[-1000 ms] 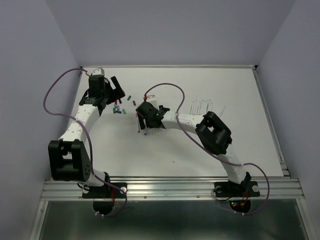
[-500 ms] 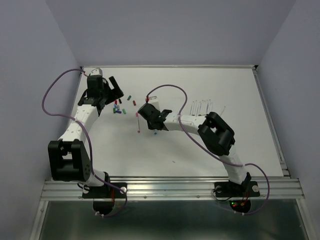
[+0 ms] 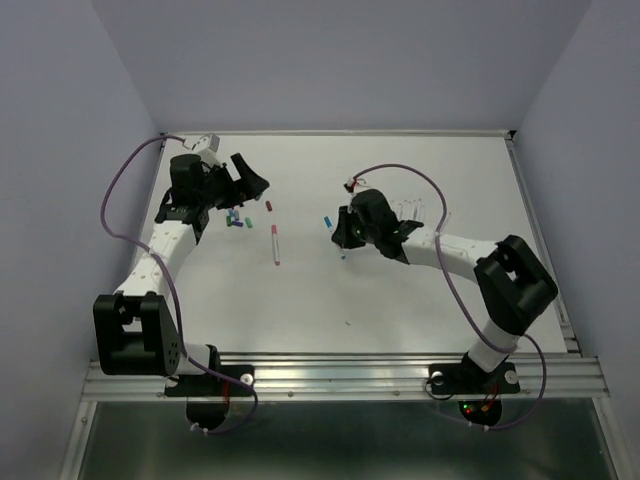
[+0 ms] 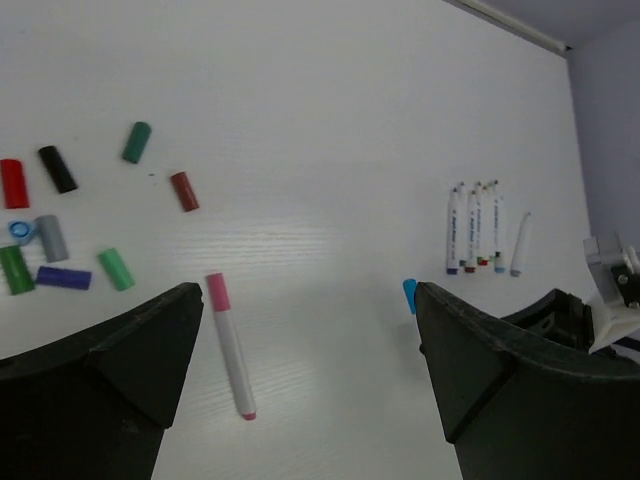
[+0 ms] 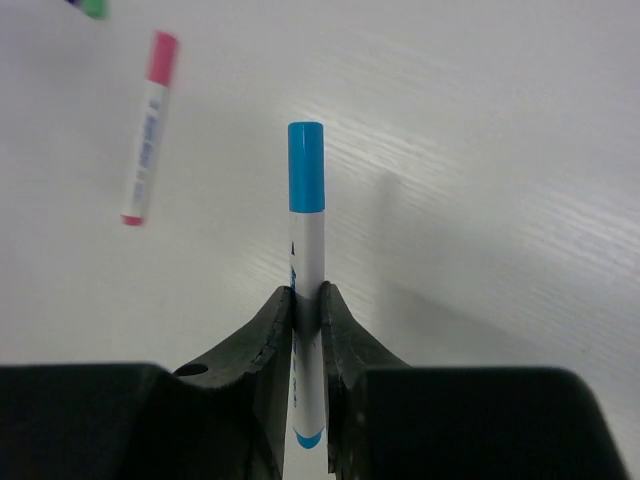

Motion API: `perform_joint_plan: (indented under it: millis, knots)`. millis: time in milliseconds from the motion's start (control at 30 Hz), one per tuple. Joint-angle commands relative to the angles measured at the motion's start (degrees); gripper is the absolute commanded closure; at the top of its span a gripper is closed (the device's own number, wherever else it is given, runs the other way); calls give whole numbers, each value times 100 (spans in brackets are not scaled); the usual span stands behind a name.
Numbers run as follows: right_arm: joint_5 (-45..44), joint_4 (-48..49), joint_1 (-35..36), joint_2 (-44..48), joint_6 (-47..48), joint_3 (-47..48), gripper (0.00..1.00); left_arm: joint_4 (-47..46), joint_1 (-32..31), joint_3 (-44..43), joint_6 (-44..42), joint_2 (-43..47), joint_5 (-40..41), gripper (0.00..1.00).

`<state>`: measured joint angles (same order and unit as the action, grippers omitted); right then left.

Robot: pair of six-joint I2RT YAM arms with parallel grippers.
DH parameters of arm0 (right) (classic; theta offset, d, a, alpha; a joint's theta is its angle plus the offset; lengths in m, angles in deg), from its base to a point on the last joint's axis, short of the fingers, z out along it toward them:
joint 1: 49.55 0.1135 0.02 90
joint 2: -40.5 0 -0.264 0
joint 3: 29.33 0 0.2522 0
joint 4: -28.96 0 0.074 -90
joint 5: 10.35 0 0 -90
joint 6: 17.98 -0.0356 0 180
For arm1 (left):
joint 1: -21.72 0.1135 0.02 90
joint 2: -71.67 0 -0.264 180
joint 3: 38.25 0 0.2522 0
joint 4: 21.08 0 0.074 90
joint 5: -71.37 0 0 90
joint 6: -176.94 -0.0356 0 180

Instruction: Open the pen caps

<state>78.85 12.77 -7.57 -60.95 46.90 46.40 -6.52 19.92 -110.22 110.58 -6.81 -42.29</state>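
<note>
Blue-capped pen (image 5: pixel 306 245), pinched by right tool (image 5: pixel 306 297), reads clearly wrist-side only; left tool (image 4: pixel 305 300) spread.

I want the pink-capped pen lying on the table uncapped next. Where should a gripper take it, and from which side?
Probably the white barrel of the pink-capped pen, near its middle, from straight above with jaws across its narrow width. It lies flat with bare table along both long sides, and a barrel grip leaves the pink cap free for pulling.
</note>
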Motion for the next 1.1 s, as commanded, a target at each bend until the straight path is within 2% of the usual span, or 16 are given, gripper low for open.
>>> perform_joint_plan:
  millis: [0,200,433,567,667,900,1000,1067]
  knots:
    - [1485,1859,-84,854,359,-238,99,-1195,-250,161,105,271,-1570,1]
    - [1960,2413,-146,1197,201,-353,99,-1688,-856,56,387,219,-1668,1]
    - [2171,3170,-146,1198,-54,-397,99,-1732,-1226,-164,510,-36,-1545,1]
    - [1979,3197,-146,1215,-36,-388,99,-1741,-1279,-111,536,-45,-1528,8]
    - [1890,3258,-146,1198,-45,-397,99,-1785,-1287,-102,572,-45,-1528,14]
    - [2022,3461,-146,1136,-89,-344,99,-1978,-1314,-93,756,-106,-1730,49]
    - [1935,3461,-146,1101,-54,-292,99,-1987,-1323,-67,756,-98,-1756,61]
    - [1882,3461,-146,1092,-28,-274,99,-1996,-1331,-58,765,-89,-1774,65]
